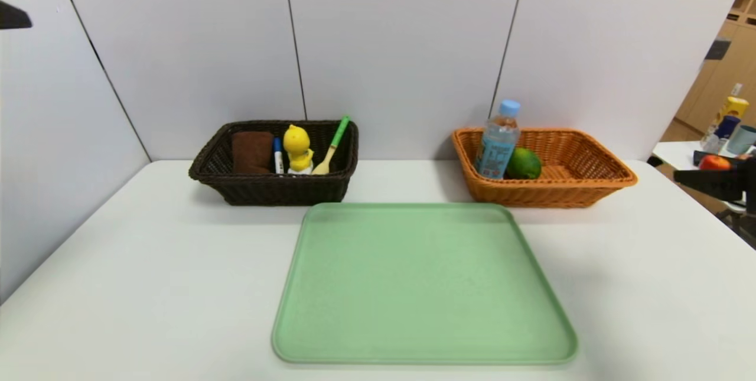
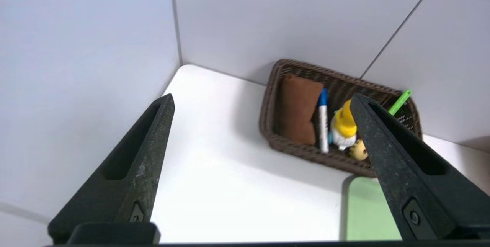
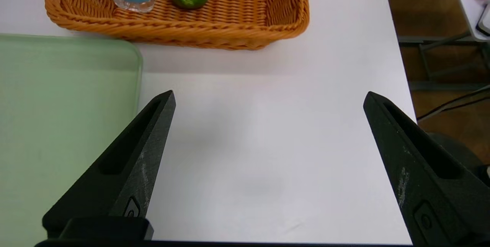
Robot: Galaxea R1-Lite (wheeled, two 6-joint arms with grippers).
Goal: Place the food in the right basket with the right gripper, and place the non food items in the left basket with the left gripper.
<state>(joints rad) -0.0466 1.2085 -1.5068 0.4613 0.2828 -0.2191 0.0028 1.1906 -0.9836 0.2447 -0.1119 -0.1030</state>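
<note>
Tools: left tool (image 2: 262,99) wide, empty | right tool (image 3: 268,97) wide, empty | baskets apart

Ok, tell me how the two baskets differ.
The left basket is dark brown; the right basket is orange. The left basket holds a brown towel, marker, duck toy and slotted spoon; the right basket holds a water bottle and lime. Both are rectangular woven baskets beside the green tray.

A white surface (image 1: 147,263) runs back to a pale panelled wall. A green tray (image 1: 422,286) lies flat on it at the near middle, and behind the tray sit the dark brown basket (image 1: 274,189) on the left and the orange basket (image 1: 549,192) on the right, well apart.
</note>
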